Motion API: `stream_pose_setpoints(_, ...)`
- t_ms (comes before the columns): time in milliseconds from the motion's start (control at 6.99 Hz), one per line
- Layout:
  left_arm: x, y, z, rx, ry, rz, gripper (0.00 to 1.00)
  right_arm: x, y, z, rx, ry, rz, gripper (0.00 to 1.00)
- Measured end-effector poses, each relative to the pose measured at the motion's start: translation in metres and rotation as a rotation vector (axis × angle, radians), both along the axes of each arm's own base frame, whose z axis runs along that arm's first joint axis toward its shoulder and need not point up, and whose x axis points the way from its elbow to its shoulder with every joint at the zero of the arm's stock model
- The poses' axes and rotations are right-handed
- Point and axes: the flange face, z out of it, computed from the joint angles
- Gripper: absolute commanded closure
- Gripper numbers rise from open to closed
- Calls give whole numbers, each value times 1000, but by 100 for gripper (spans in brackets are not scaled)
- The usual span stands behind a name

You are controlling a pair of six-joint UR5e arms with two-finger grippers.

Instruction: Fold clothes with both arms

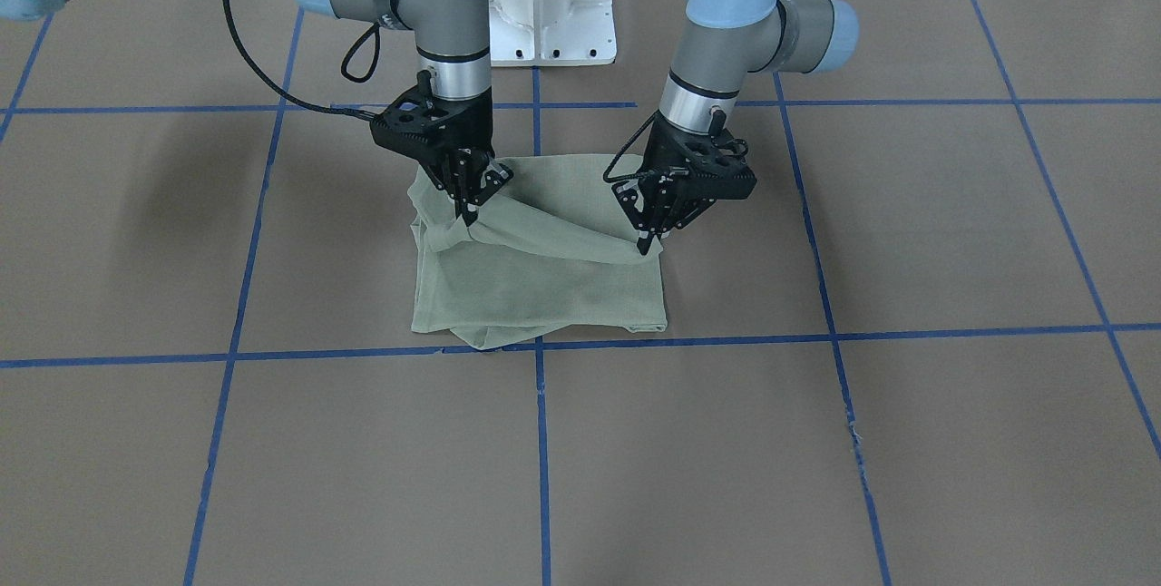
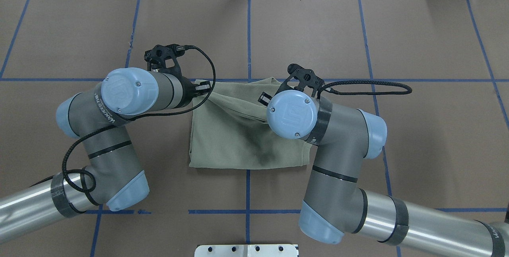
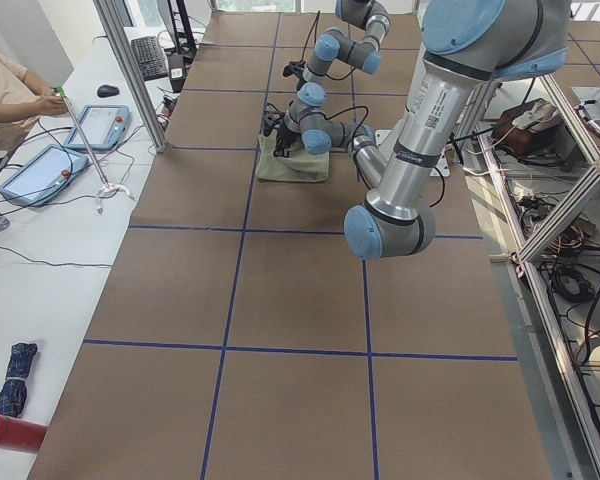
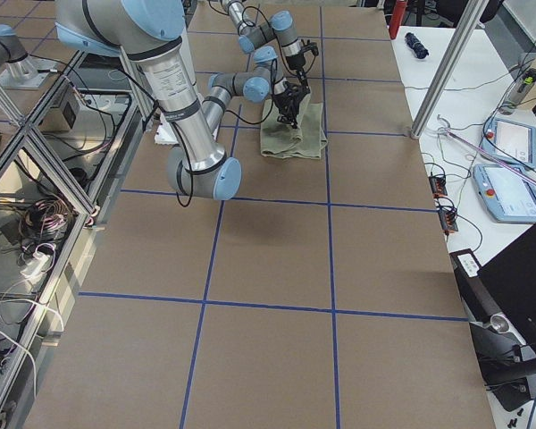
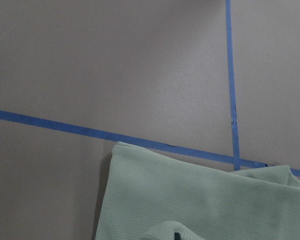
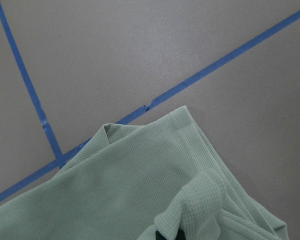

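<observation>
Showing pale sage green, in a fine waffle knit, on the shirt (image 1: 544,282) at mid-frame. Spreading flat grey-brown over the table (image 1: 907,441), crossing it with a grid of blue tape lines (image 1: 542,441). Wearing grey and silver with light-blue caps on the left arm (image 1: 726,51) and right arm (image 1: 453,24), ending in black at the left gripper (image 1: 647,246) and right gripper (image 1: 469,216). Gleaming white on the base (image 1: 553,14) at top centre.
</observation>
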Motion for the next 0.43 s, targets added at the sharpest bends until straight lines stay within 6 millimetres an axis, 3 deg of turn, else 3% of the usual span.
stream_pose_setpoints(429, 16, -14, 9, 2, -22, -21, 100, 3, -26, 0, -9, 18, 1, 100)
